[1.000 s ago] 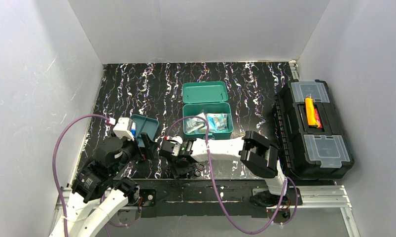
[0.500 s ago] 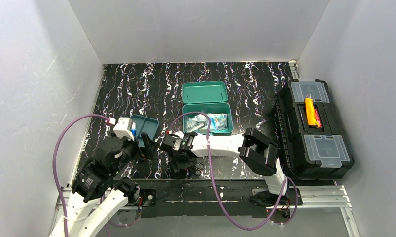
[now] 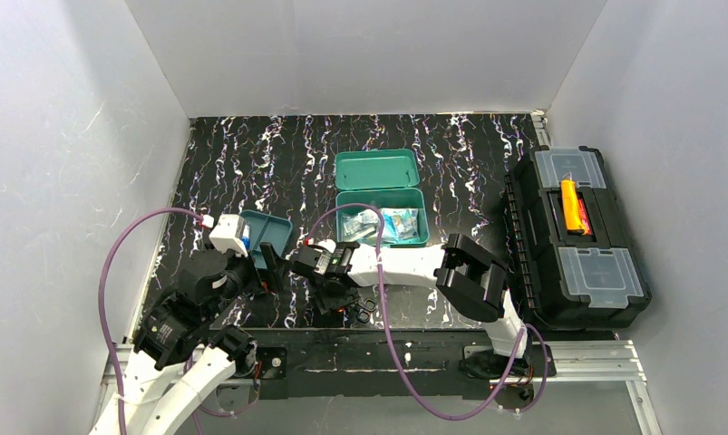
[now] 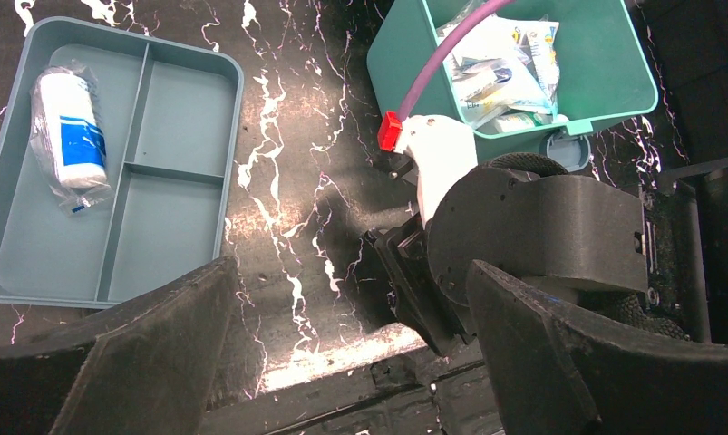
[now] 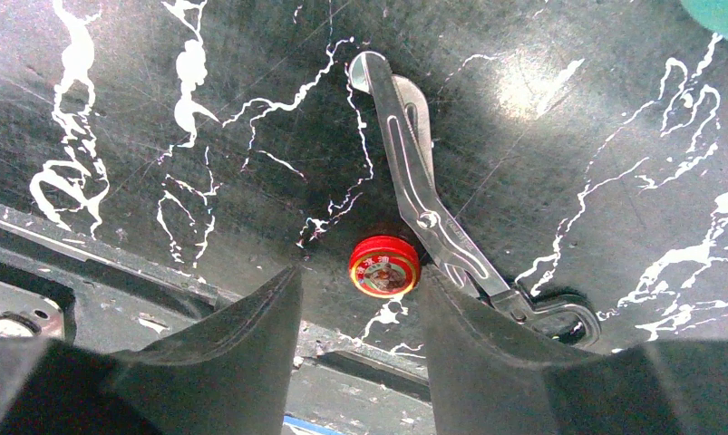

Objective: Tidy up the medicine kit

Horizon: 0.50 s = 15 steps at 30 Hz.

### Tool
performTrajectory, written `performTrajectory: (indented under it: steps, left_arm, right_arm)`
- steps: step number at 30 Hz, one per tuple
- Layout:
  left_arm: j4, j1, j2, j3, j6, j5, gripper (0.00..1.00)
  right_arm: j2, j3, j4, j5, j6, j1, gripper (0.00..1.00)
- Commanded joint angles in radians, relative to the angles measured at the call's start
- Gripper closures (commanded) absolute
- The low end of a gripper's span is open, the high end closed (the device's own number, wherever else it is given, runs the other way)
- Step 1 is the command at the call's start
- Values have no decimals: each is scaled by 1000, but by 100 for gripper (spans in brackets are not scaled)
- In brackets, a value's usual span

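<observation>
The right fingers (image 5: 224,362), half open and empty, straddle a red tin (image 5: 384,266) beside scissors (image 5: 423,204) on the counter (image 5: 614,136); the left fingers (image 4: 142,353) gape wide, holding nothing.

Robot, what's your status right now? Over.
Left gripper open, empty. Right gripper open around red tin. Medicine kit open, lid back. Scissors beside tin.

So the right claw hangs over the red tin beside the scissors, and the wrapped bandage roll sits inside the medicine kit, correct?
Not quite: the bandage roll lies in the separate divided tray, not in the medicine kit, as the left wrist view shows. The right claw is over the red tin beside the scissors, as stated.
</observation>
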Motion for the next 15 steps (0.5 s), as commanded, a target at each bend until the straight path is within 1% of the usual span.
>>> performTrajectory:
  steps: [1, 8, 15]
  left_arm:
    - [12, 1, 15, -9, 10, 9, 2]
    - [13, 1, 12, -9, 10, 9, 2]
    - [12, 1, 11, -9, 10, 8, 2]
  right_arm:
    - [53, 2, -12, 43, 0, -3, 45]
    - [71, 15, -30, 72, -1, -3, 50]
    - [79, 14, -32, 82, 4, -3, 58]
